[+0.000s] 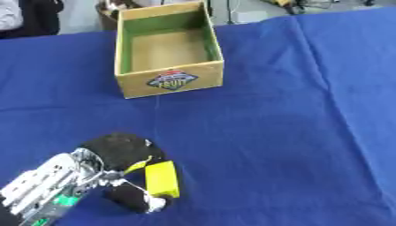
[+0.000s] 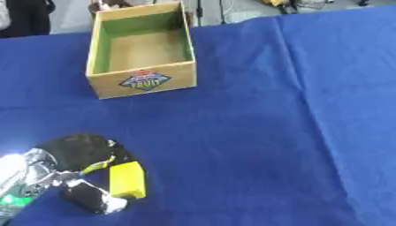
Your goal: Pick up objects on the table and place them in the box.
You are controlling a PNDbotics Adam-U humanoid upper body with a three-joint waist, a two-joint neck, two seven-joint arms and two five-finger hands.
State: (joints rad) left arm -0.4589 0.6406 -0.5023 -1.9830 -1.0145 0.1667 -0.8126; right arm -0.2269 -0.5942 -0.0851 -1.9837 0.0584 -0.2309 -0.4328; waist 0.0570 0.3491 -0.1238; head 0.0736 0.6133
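Observation:
A yellow block [image 1: 162, 178] lies on the blue cloth near the lower left. My left hand [image 1: 116, 154] comes in from the lower left corner, its fingers and thumb [image 1: 135, 198] curled round the block from the left side. The wooden box [image 1: 169, 79], open at the top with green inner walls and a fruit label on its front, stands at the upper middle, well beyond the hand. It looks empty inside. My right hand shows in neither view.
A blue tablecloth [image 1: 294, 132] covers the whole table, with folds running down its right half. Dark clothing of a person [image 1: 31, 17] and some clutter show past the far edge at upper left.

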